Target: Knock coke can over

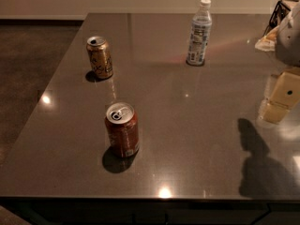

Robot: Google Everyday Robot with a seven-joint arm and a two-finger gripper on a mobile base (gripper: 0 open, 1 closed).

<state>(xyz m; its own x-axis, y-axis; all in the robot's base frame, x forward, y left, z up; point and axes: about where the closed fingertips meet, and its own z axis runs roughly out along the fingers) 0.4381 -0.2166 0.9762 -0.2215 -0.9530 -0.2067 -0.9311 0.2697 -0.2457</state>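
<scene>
The coke can (122,130) is red with a silver top and pull tab. It stands upright on the dark grey table (187,125), near the front left. My gripper (280,97) is cream-coloured and hangs over the table at the far right edge of the view, well to the right of the can and apart from it. It holds nothing that I can see. Its shadow (260,161) falls on the table at the front right.
A gold-brown can (99,57) stands upright at the back left. A clear plastic bottle with a white cap (199,32) stands at the back centre. A pale object and a dark wire rack (281,18) sit at the back right corner. The floor lies left of the table.
</scene>
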